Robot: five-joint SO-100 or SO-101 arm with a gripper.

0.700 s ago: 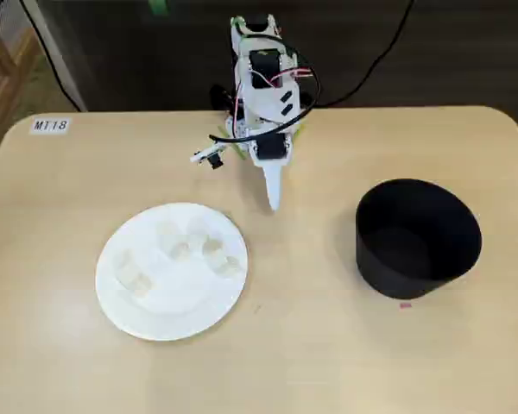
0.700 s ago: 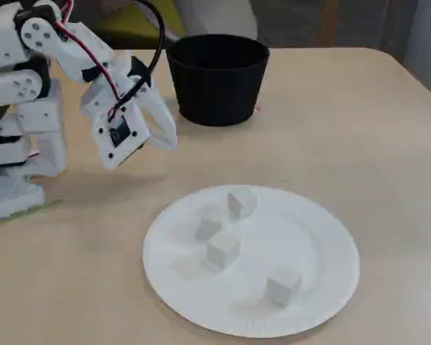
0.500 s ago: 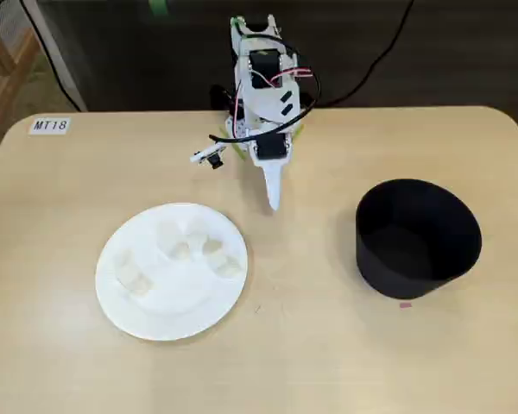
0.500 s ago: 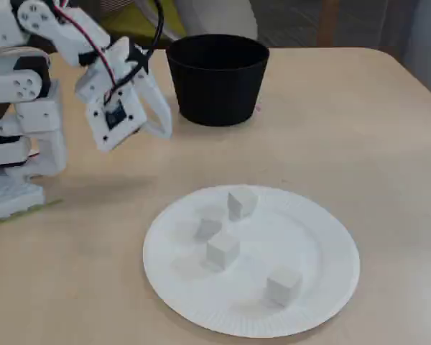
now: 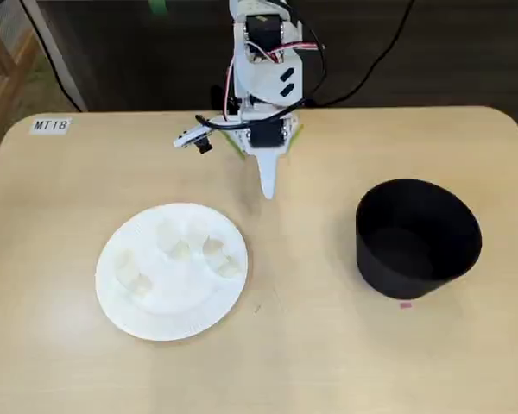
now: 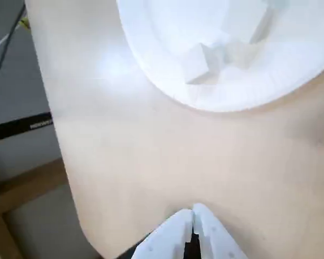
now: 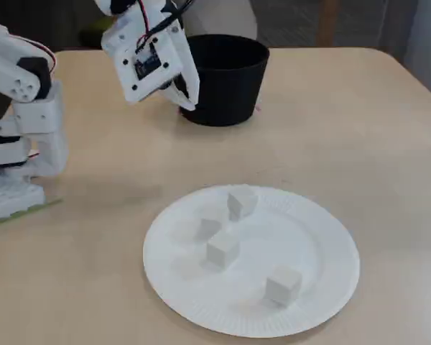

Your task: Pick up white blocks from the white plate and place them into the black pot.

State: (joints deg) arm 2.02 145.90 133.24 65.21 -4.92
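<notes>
A light wooden desk (image 5: 328,362) carries a white robot arm (image 5: 263,78), a white plate (image 5: 134,310) and a black pot (image 5: 417,237).

In the fixed view from above, the arm stands at the far edge of the desk, near the middle. Its fingers (image 5: 268,183) point down and toward the camera, hanging over bare desk between plate and pot, touching neither. The white plate sits left of the arm in this view, the black pot well apart on the right. A small pink mark (image 5: 405,304) lies on the desk just in front of the pot. A white label (image 5: 50,125) is stuck on the far left corner of the desk.

In the fixed view from the side, the arm's base stands at the left and the fingers (image 7: 187,92) are raised in the air in front of the pot (image 7: 226,79). The plate (image 7: 330,287) lies in the foreground with four white blocks (image 7: 223,249) on it: one toward the far rim, two close together near the middle, and one nearer the front rim. All four rest on the plate; none is held.

In the wrist view, the fingers (image 6: 193,226) enter from the bottom edge, pressed together with nothing between them. Beyond them is bare desk, then the plate's ribbed rim (image 6: 216,102) with blurred white blocks (image 6: 197,62) on it.
</notes>
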